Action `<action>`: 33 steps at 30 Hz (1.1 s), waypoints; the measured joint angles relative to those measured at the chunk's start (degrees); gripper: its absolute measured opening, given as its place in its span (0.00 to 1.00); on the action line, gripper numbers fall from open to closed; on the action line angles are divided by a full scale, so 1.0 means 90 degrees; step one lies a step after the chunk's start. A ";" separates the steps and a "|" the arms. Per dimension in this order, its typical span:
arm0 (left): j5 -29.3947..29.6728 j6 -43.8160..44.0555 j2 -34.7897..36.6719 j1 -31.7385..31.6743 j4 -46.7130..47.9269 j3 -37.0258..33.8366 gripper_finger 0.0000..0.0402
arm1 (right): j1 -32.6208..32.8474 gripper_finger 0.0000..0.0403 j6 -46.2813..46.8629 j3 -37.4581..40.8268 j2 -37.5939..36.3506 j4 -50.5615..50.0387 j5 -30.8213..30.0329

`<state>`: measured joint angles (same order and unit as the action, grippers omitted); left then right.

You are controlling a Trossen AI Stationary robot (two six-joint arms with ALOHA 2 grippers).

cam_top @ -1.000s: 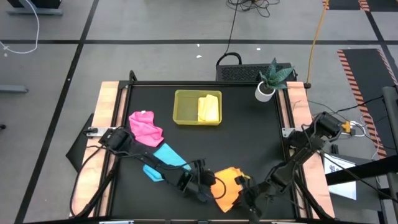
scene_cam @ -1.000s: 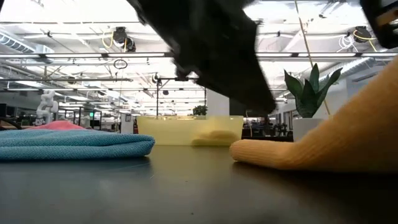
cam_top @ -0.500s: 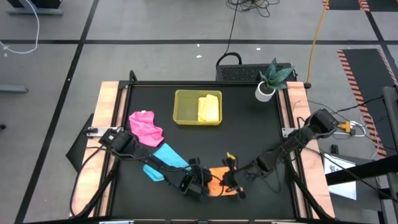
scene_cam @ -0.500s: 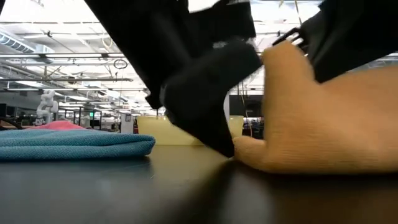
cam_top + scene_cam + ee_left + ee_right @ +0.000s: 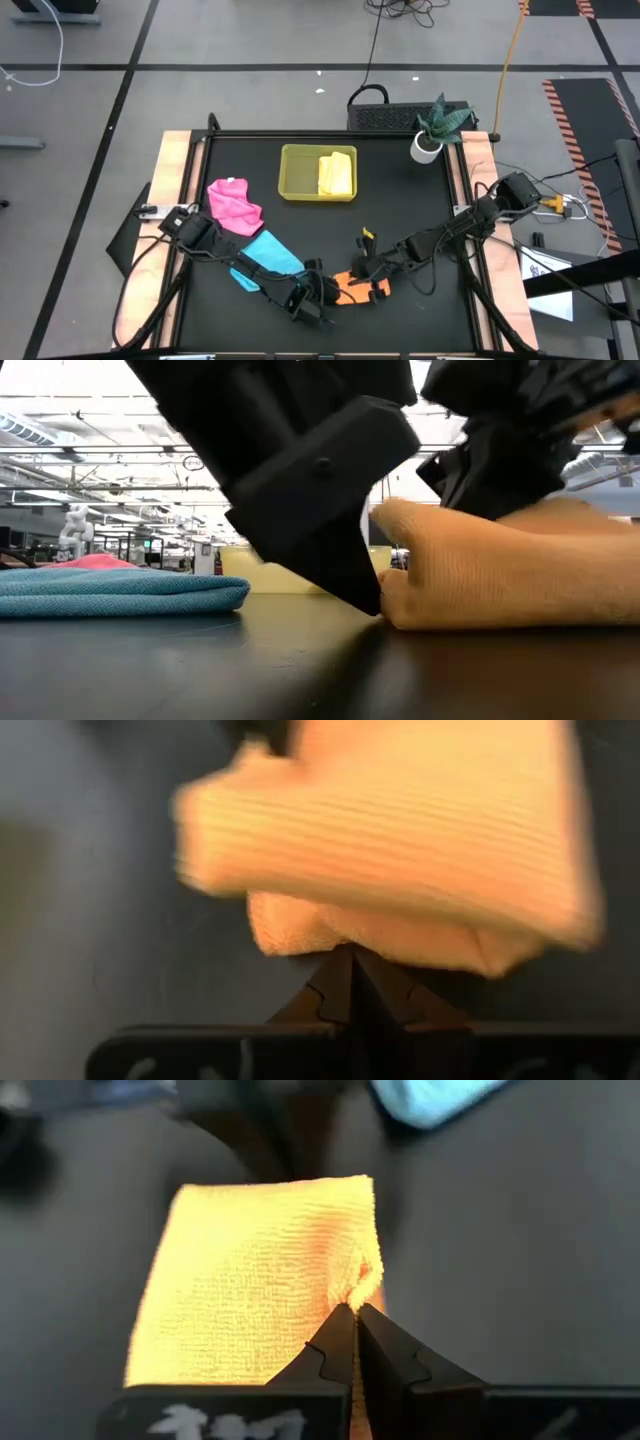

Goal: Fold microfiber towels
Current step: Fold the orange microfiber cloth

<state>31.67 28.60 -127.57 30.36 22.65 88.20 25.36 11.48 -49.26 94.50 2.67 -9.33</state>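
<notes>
A black square table (image 5: 400, 200) with pale wooden side rails carries two dark robot arms that meet near its front edge. Toward the back sits a shallow rectangular yellow-green plastic tray (image 5: 298, 172) holding a folded yellow microfiber towel (image 5: 335, 175); a small potted plant in a white pot (image 5: 432, 130) stands at the back right corner. On the left, a crumpled pink microfiber towel (image 5: 235, 205) lies just beside a folded sky-blue microfiber towel (image 5: 268, 257). At front centre, the soft orange microfiber towel (image 5: 352, 288) rests partly folded on the tabletop, pinched from both sides. The left gripper (image 5: 318, 297) has its fingers closed tight on the cloth's left edge, while the right gripper (image 5: 376, 281) is clamped fully on the opposite edge, bunching the fabric at its fingertips (image 5: 352, 1332).
</notes>
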 joint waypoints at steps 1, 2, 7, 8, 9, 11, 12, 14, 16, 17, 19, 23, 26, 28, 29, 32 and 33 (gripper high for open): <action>-0.0007 0.0000 0.0000 0.0021 0.0041 0.0000 0.02 | -0.0024 0.00 0.0002 0.0048 0.0000 0.0016 -0.0082; -0.0012 0.0004 0.0001 0.0044 0.0094 0.0000 0.02 | -0.0037 0.00 0.0010 0.0095 0.0000 0.0058 -0.0136; 0.0042 0.0251 0.0138 0.0078 0.0380 0.0005 0.01 | -0.0073 0.00 0.0128 0.0360 0.0000 0.0459 -0.0123; 0.0101 0.0282 0.0167 0.0085 0.0457 0.0005 0.02 | -0.0073 0.00 0.0117 0.0379 0.0000 0.0504 -0.0123; 0.0129 0.0306 0.0181 0.0088 0.0495 0.0002 0.02 | -0.0073 0.00 0.0109 0.0387 0.0000 0.0533 -0.0123; 0.0155 0.0386 0.0194 0.0088 0.0450 0.0005 0.03 | -0.0038 0.00 0.0103 0.0387 0.0000 0.0553 -0.0118; 0.0155 0.0387 0.0194 0.0088 0.0453 0.0005 0.02 | -0.0015 0.00 0.0099 0.0394 0.0000 0.0601 -0.0117; 0.0155 0.0339 0.0192 0.0082 0.0375 0.0002 0.01 | 0.0062 0.00 0.0080 0.0394 -0.0023 0.0727 -0.0104; 0.0155 0.0333 0.0148 0.0028 0.0145 0.0007 0.01 | 0.0134 0.00 0.0092 0.0394 -0.0084 0.0731 -0.0097; 0.0156 0.0290 0.0133 -0.0011 0.0109 0.0010 0.01 | 0.0170 0.00 0.0132 0.0391 -0.0121 0.0724 -0.0096; 0.0157 0.0214 0.0067 -0.0091 0.0035 0.0007 0.02 | 0.0254 0.00 0.0271 0.0394 -0.0247 0.0639 -0.0098; 0.0208 0.0224 0.0029 -0.0187 -0.0054 0.0005 0.03 | 0.0450 0.00 0.0792 0.0391 -0.0545 0.0693 -0.0098; 0.0285 0.0330 -0.0012 -0.0235 -0.0065 0.0007 0.03 | 0.0574 0.00 0.1336 0.0391 -0.0600 0.0697 -0.0094; 0.0321 0.0335 -0.0017 -0.0278 -0.0096 0.0002 0.01 | 0.0635 0.00 0.1526 0.0391 -0.0550 0.0618 -0.0098; 0.0320 0.0337 -0.0015 -0.0288 -0.0137 0.0002 0.01 | 0.0647 0.00 0.1582 0.0391 -0.0494 0.0627 -0.0112; 0.0326 0.0331 -0.0005 -0.0275 -0.0183 0.0002 0.01 | 0.0635 0.00 0.1650 0.0391 -0.0360 0.0564 -0.0274; 0.0322 0.0311 0.0023 -0.0242 -0.0168 0.0002 0.02 | 0.0593 0.00 0.1650 0.0391 -0.0313 0.0634 -0.0290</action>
<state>34.56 31.40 -127.37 28.18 21.14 88.23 30.70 26.33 -45.74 91.68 8.38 -11.94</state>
